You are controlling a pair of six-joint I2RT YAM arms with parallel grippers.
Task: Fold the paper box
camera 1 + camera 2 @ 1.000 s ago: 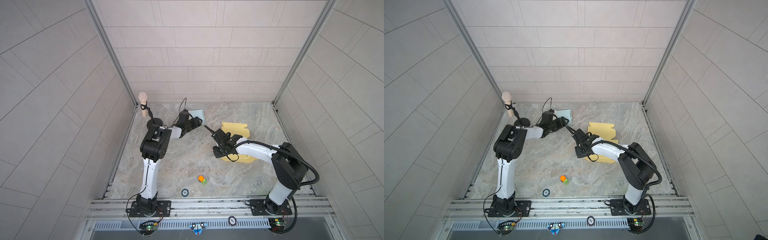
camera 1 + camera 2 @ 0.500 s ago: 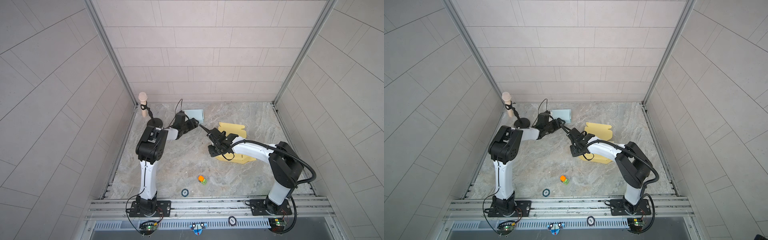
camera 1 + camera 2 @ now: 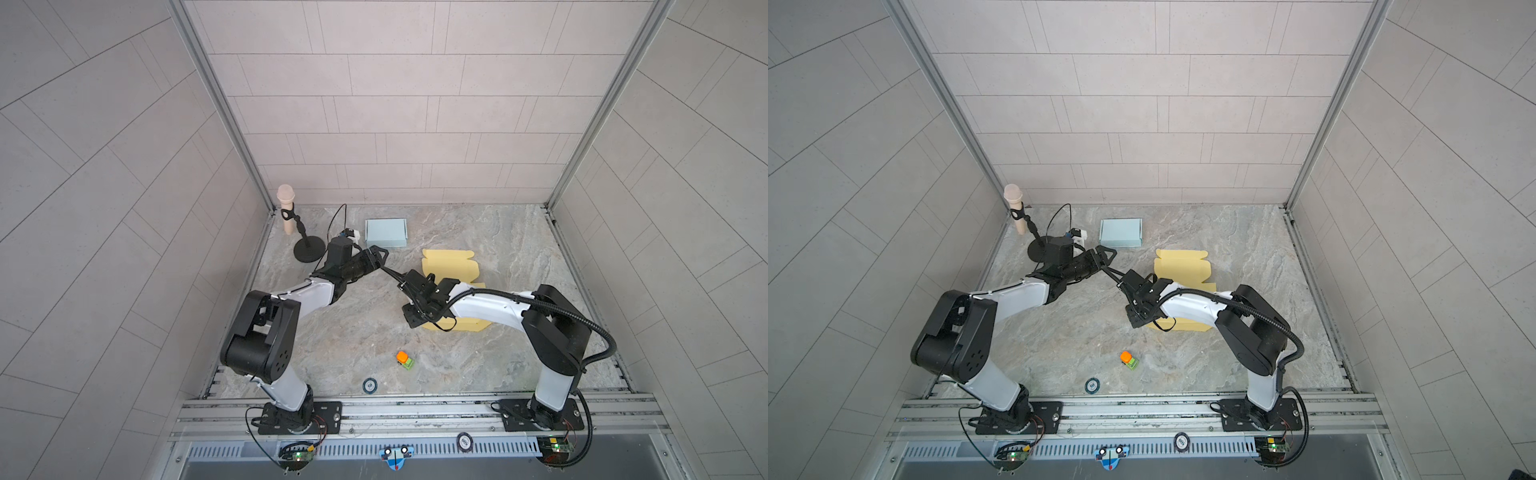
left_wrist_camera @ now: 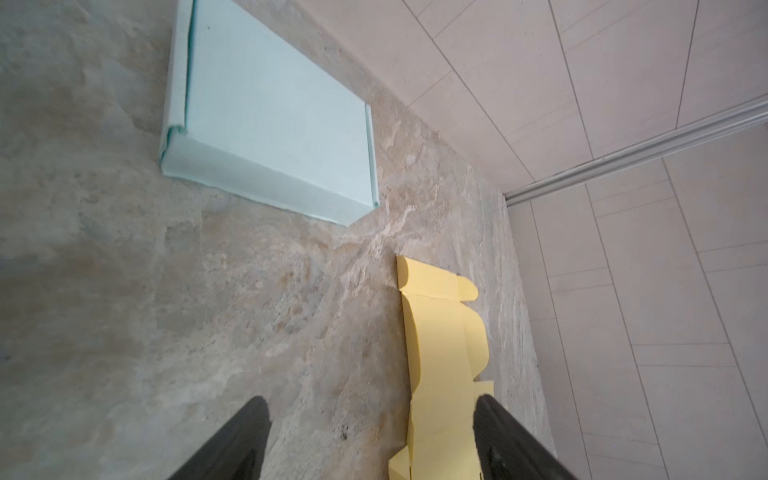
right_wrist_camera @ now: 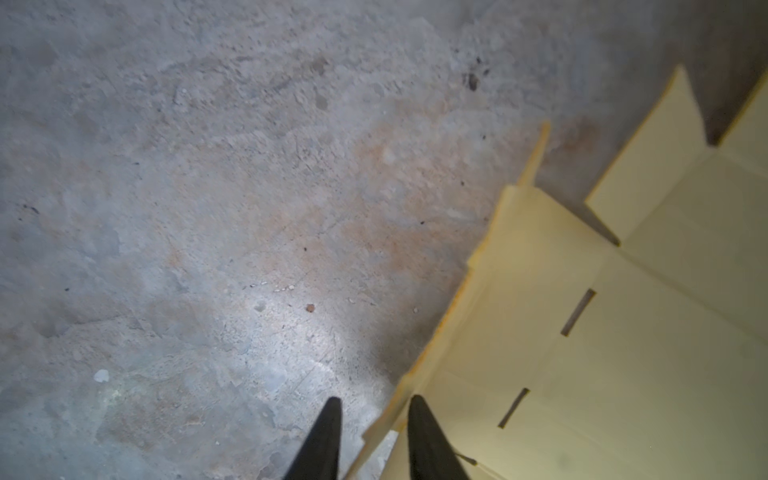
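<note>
Seemingly the right fingers (image 5: 328,440) straddle the blurred, cropped paper box (image 5: 644,374) edge.

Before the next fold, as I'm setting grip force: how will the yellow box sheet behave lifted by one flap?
Probably floppy: the yellow box sheet is thin creased card, likely to bend at its folds. Probably light; pushed, it may slide on the table.

We are looking at a robotics lab test cell: pale tiled panels (image 3: 395,104) and aluminium posts (image 3: 221,104) box in a marbled tabletop (image 3: 353,332) on three sides. Well in front of the left gripper (image 3: 383,254), a slotted aluminium rail (image 3: 415,411) carries the bolted arm bases (image 3: 291,415), with bare circuit boards (image 3: 297,456) and loose cables below it. We also see a stand microphone (image 3: 286,198) near that gripper's outer side.
</note>
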